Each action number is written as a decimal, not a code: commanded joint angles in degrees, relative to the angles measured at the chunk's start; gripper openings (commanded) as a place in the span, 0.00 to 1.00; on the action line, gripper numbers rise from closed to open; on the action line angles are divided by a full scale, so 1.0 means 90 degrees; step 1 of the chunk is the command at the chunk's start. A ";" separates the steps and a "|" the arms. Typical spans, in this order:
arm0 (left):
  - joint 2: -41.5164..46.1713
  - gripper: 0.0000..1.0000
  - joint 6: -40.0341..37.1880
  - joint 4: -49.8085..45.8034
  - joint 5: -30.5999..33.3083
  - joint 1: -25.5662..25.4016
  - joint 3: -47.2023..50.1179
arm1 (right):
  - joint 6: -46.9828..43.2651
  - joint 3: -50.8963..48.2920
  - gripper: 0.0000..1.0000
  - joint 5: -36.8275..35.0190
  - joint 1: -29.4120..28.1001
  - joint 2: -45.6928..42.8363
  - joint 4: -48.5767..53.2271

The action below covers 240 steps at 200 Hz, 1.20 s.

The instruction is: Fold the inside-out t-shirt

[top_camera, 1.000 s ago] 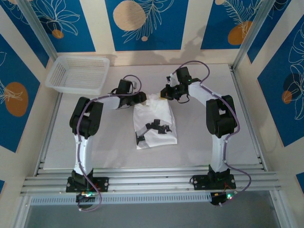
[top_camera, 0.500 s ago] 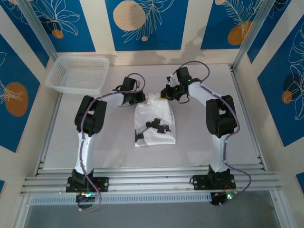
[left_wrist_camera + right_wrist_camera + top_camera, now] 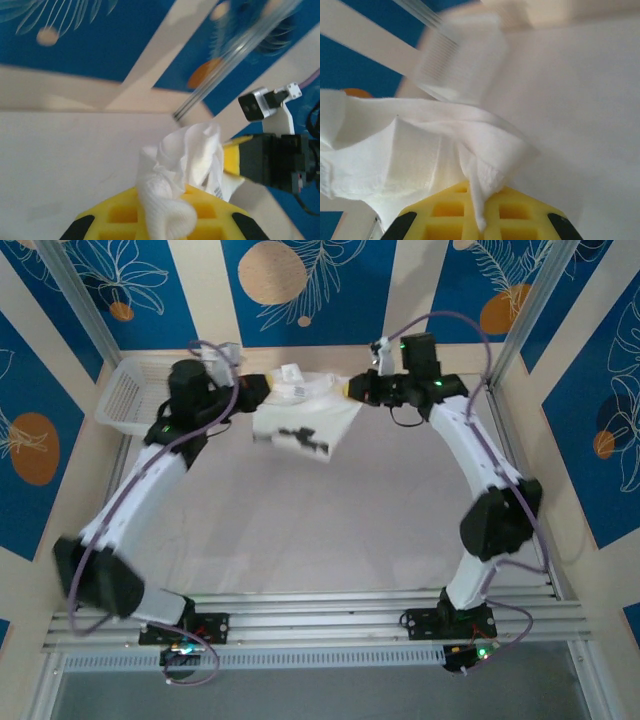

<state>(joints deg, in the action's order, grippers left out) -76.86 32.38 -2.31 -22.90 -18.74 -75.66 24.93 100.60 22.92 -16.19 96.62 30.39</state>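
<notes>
The inside-out t-shirt [image 3: 305, 412] is white and wrinkled, with dark marks on its lower part, and it hangs above the far end of the table. My left gripper [image 3: 262, 390] is shut on its left top edge and my right gripper [image 3: 350, 388] on its right top edge. In the left wrist view, bunched cloth [image 3: 170, 165] rises out of the shut yellow jaws of the left gripper [image 3: 162, 205], and the right gripper [image 3: 234, 157] shows just behind it. In the right wrist view, a fold of cloth [image 3: 420, 150] is pinched in the right gripper [image 3: 481, 202].
A white mesh basket [image 3: 122, 392] stands at the far left corner, partly behind my left arm, and shows blurred in the right wrist view [image 3: 462, 57]. Bare table [image 3: 320, 530] lies below the shirt. Aluminium posts [image 3: 520, 325] and the patterned back wall stand close by.
The left gripper has shut on the shirt. Both arms have stretched up and toward the back wall, lifting the shirt off the middle of the table.
</notes>
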 commanded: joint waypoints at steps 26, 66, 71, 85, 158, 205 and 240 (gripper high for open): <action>0.0881 0.00 0.0071 0.0387 0.0287 -0.0321 0.2990 | -0.0128 -0.3153 0.00 -0.0041 -0.0535 -0.1018 -0.1996; 0.0957 0.00 0.0343 0.0277 0.0152 -0.0851 0.4344 | 0.0438 -0.5359 0.02 0.0213 -0.0837 -0.1162 -0.2437; 0.1001 0.00 0.0338 0.0177 0.0209 -0.0907 0.4418 | 0.0518 -0.5572 0.02 0.0247 -0.0854 -0.1245 -0.2481; 0.1162 0.00 0.0356 -0.0150 0.0473 -0.0998 0.4555 | 0.0657 -0.6009 0.02 0.0324 -0.0913 -0.1531 -0.2488; 0.1000 0.00 0.0119 -0.1055 0.2504 -0.1024 0.3858 | 0.0600 -0.5352 0.02 -0.0450 -0.0871 -0.1291 -0.2285; -0.0741 0.00 -0.0226 -0.0555 0.3401 -0.1025 0.3206 | 0.0306 -0.4670 0.07 -0.0997 -0.0810 0.0378 -0.2807; -0.1622 0.28 -0.0103 -0.0073 0.3425 -0.1014 0.3105 | 0.0321 -0.4178 0.29 -0.0817 -0.0791 0.1094 -0.2566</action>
<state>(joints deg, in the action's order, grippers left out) -88.68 32.32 -5.63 4.80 -27.90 -46.24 28.75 59.86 15.53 -23.81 105.08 5.76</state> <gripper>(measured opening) 0.173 0.206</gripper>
